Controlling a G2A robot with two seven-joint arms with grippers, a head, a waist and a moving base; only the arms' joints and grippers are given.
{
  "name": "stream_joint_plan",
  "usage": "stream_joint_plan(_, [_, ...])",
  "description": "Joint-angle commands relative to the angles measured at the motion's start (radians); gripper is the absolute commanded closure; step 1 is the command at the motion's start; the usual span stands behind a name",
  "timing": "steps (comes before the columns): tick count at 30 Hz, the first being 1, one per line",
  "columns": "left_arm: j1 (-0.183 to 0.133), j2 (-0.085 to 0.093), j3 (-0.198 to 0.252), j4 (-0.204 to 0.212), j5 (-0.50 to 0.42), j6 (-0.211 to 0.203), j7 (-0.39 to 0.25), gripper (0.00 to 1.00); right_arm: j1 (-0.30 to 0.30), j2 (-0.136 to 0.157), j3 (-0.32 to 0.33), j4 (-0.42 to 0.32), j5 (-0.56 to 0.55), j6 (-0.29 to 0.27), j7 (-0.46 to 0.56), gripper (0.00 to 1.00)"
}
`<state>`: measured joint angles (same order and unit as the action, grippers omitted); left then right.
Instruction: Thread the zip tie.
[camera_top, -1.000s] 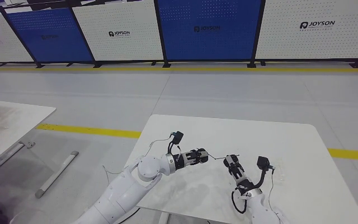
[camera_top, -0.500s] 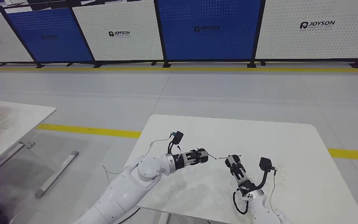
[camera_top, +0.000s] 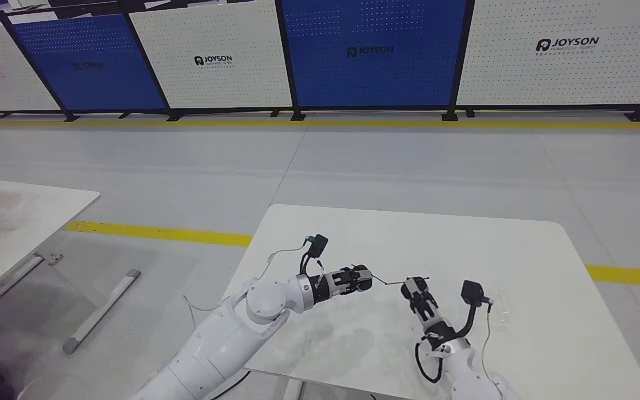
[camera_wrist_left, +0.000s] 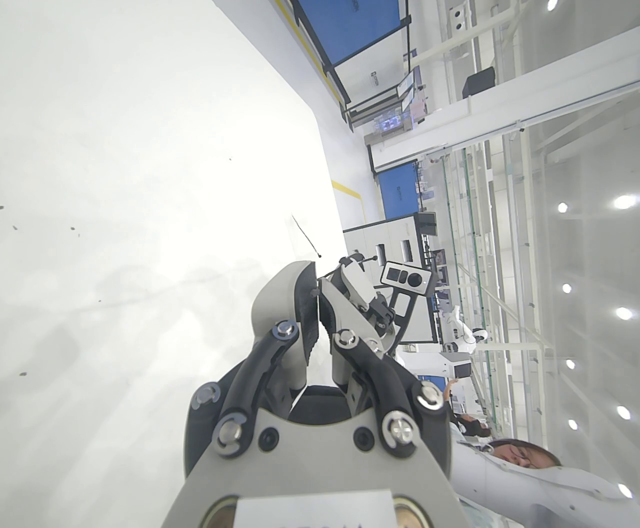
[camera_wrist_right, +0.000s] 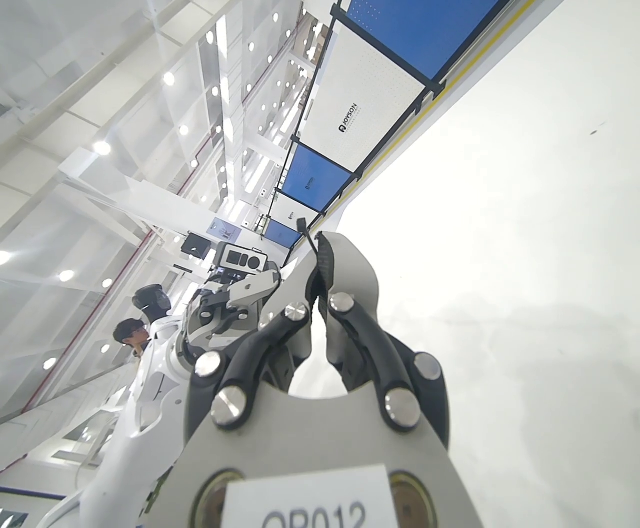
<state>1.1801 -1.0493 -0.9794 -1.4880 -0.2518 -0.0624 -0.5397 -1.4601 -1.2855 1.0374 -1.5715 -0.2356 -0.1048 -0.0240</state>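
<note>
A thin black zip tie (camera_top: 390, 282) is held just above the white table (camera_top: 480, 250) between my two grippers. My left gripper (camera_top: 368, 279) is shut on one end; in the left wrist view its fingertips (camera_wrist_left: 316, 280) pinch a bit of black strap. My right gripper (camera_top: 408, 288) is shut on the strap farther along. In the right wrist view the zip tie (camera_wrist_right: 303, 226) sticks out past the closed right gripper (camera_wrist_right: 320, 245). The free length of the zip tie (camera_wrist_left: 306, 236) shows beyond the left gripper in the left wrist view.
The table edge (camera_top: 300, 215) runs close behind the left arm. A second white table (camera_top: 40, 215) stands off to the left across the floor. Blue and white panel fences (camera_top: 370, 50) line the far side.
The right arm has wobbled slightly sideways and back. Both grippers keep their hold on the zip tie.
</note>
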Motion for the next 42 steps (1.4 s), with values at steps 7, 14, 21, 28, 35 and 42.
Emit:
stream_joint_plan(7, [0.000, 0.000, 0.000, 0.000, 0.000, 0.000, 0.000, 1.00, -0.015, -0.003, 0.010, -0.013, -0.014, -0.007, -0.012, 1.00])
stream_joint_plan(14, [0.000, 0.000, 0.000, 0.000, 0.000, 0.000, 0.000, 1.00, -0.025, -0.006, 0.012, -0.028, -0.032, 0.000, -0.008, 1.00])
stream_joint_plan(21, [0.000, 0.000, 0.000, 0.000, 0.000, 0.000, 0.000, 1.00, -0.025, -0.011, 0.016, -0.022, -0.030, 0.005, -0.009, 1.00])
stream_joint_plan(28, [0.000, 0.000, 0.000, 0.000, 0.000, 0.000, 0.000, 1.00, -0.017, -0.017, 0.016, -0.011, -0.026, 0.002, 0.000, 1.00])
stream_joint_plan(35, [0.000, 0.000, 0.000, 0.000, 0.000, 0.000, 0.000, 1.00, -0.012, -0.022, 0.010, -0.001, -0.025, 0.004, 0.012, 1.00])
stream_joint_plan(42, [0.000, 0.000, 0.000, 0.000, 0.000, 0.000, 0.000, 1.00, 0.001, -0.029, 0.004, 0.022, -0.006, -0.009, 0.025, 1.00])
